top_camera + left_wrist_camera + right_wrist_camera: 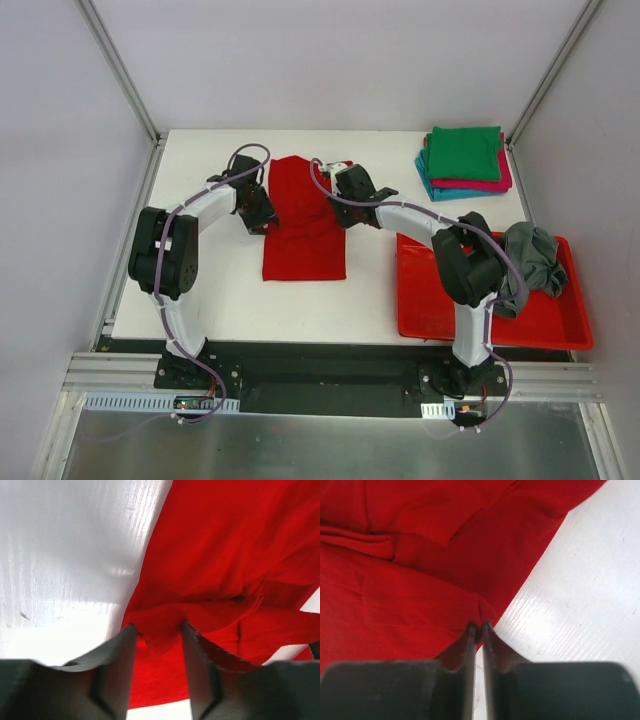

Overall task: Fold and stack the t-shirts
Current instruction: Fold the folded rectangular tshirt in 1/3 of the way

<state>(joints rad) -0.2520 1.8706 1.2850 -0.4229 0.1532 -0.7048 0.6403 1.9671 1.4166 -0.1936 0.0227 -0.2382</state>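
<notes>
While its two dark fingers are pressed almost together, the right gripper pinches a small peak of the right edge of the bright red cloth short-sleeved t-shirt. The left gripper stands narrowly apart, and a bunched hump of the same shirt's left edge fills the gap and touches both fingers. The shirt lies lengthwise on the white table, wrinkled between the two grips.

The left arm bends at a raised elbow and reaches rightward to the shirt. The right arm bends above the red plastic tray and reaches leftward.

A crumpled dark grey t-shirt lies in that tray. At the far right corner, a folded green t-shirt tops a magenta t-shirt and a teal t-shirt.
</notes>
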